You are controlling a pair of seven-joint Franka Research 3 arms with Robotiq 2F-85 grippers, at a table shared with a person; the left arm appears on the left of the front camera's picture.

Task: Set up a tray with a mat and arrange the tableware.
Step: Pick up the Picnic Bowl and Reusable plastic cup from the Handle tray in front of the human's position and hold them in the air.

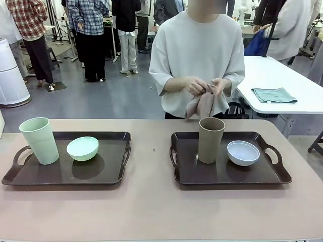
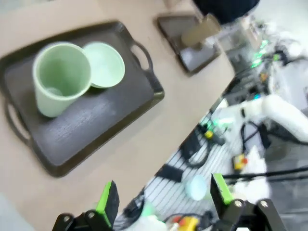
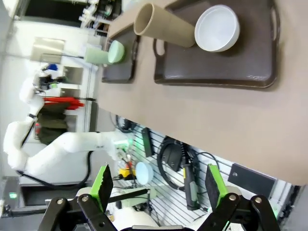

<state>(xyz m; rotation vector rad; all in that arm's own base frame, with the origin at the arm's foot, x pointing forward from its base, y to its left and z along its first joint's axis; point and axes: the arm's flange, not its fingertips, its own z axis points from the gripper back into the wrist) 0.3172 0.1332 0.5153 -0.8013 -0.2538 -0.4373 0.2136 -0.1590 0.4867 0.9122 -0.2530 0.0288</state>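
- Left gripper and right gripper both gape wide, holding nothing, out past the table's near edge.
- Left wrist view is blurred; the person's hands bunch a pinkish cloth, its shape unclear.
- Two trays, two cups and two bowls, all well ahead of the grippers: pale green cup and mint bowl on the left tray, tan cup and white bowl on the right tray.

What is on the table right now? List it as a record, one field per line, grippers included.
Left tray: dark brown handled plastic tray holding a tall pale green plastic cup and a round mint green bowl, both upright
Right tray: matching dark brown tray holding a tall tan-brown cup and a round pale bluish-white bowl
Person: hands at the far side holding a pinkish-beige cloth
Left gripper: open, holding nothing
Right gripper: open, holding nothing
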